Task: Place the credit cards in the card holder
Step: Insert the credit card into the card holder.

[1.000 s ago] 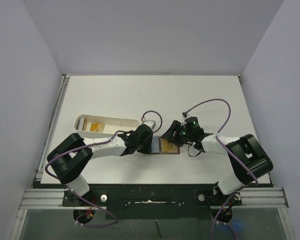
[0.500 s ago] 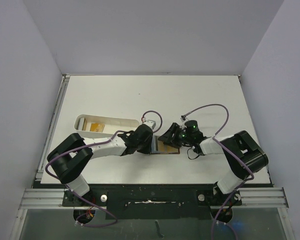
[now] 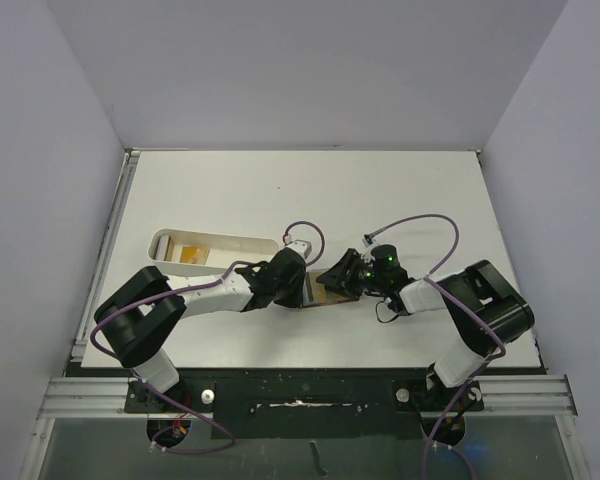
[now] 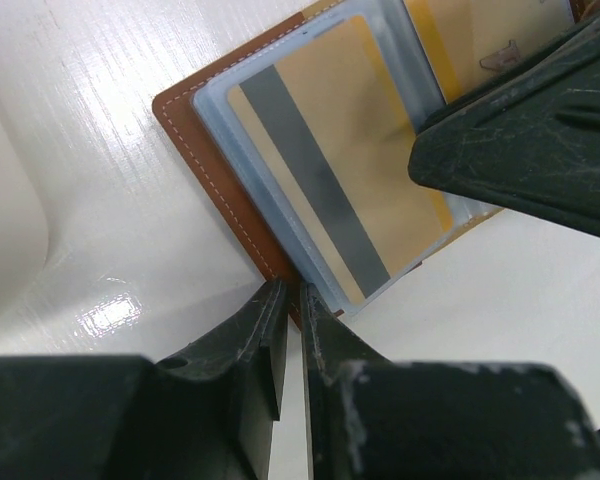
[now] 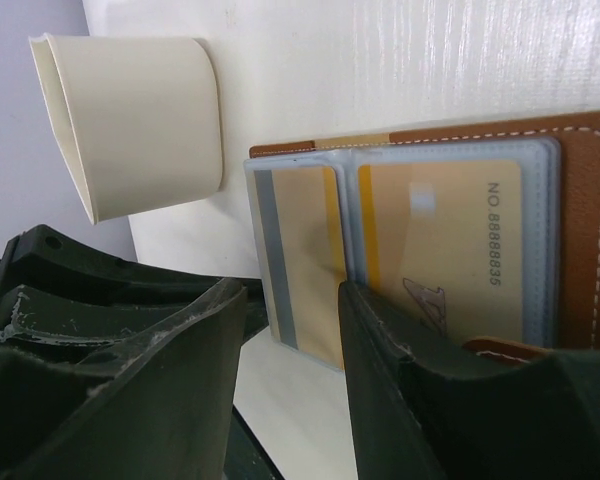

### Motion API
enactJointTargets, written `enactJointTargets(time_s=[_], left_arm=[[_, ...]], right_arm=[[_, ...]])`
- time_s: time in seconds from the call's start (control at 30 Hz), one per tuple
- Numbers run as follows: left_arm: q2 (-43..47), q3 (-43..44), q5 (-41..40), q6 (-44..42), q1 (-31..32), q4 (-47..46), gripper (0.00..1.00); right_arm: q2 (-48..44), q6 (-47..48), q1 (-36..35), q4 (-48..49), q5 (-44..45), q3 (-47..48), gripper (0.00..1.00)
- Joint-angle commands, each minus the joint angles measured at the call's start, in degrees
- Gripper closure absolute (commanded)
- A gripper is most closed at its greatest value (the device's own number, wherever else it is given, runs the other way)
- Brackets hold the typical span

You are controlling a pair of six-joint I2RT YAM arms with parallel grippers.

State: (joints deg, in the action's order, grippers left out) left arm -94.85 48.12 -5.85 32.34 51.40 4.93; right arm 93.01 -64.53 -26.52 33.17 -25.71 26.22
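The card holder (image 3: 327, 293) lies open on the table, brown leather (image 4: 212, 165) with clear sleeves. A yellow-orange credit card (image 4: 325, 170) with a grey stripe sits in the left sleeve. A second yellow card (image 5: 440, 250) sits in the right one. My left gripper (image 4: 292, 296) is shut on the holder's near edge. My right gripper (image 5: 292, 310) hovers open at the holder's other side. The striped card's sleeve (image 5: 305, 260) lies between its fingers, and one finger (image 5: 400, 370) rests over the sleeve fold.
A long white tray (image 3: 166, 240) stands left of the holder, with something yellowish (image 3: 192, 254) lying in it. Its rounded end (image 5: 140, 120) is close to the holder. Both arms meet over the holder near the table's front.
My right gripper has slid left onto the holder and its jaws have narrowed. The left gripper has stayed put, and the holder has turned a little.
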Motion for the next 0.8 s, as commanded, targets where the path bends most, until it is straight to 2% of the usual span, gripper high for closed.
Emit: enactJointTargets(time_s=[0.0,0.1,0.23,0.4,0.5,0.63,0.67,0.73,0.77], left_arm=[[0.6,0.0,-0.5,0.3,-0.1,-3.9,0.9],[1.3,0.1,-0.6,0.3,-0.1,-3.2,0.89],[3.3,1.0,-2.0,0.4,0.0,-0.8,0.81],[5.0,4.1,-3.0,-0.2,0.0,3.1,0.74],[4.3,7.0,-4.9,0.1,-0.1,7.4,0.73],[6.1,7.3,-6.2,0.7,-0.1,8.0,0.72],[6.8,7.1,-6.5,0.7,-0.1,7.8,0.69],[8.5,7.1,-7.3,0.8,-0.2,7.7,0.51],[9.4,7.1,-7.7,0.7,-0.3,7.8,0.48]], right_arm=[[0.9,-1.1,-0.9,6.0,-4.8,-0.3,0.58],[-0.8,1.3,-0.5,2.6,-5.0,0.0,0.57],[-5.8,9.0,0.1,-11.7,-1.3,2.8,0.56],[-12.1,18.8,0.1,-31.3,8.5,7.6,0.52],[-15.1,23.3,0.2,-38.8,15.0,10.1,0.51],[-17.3,26.3,0.0,-46.6,23.1,13.6,0.49],[-17.5,26.9,-0.1,-48.1,24.9,14.3,0.49],[-17.5,28.0,-0.4,-50.3,28.0,15.4,0.48],[-17.5,28.4,-0.5,-51.1,29.3,15.9,0.48]])
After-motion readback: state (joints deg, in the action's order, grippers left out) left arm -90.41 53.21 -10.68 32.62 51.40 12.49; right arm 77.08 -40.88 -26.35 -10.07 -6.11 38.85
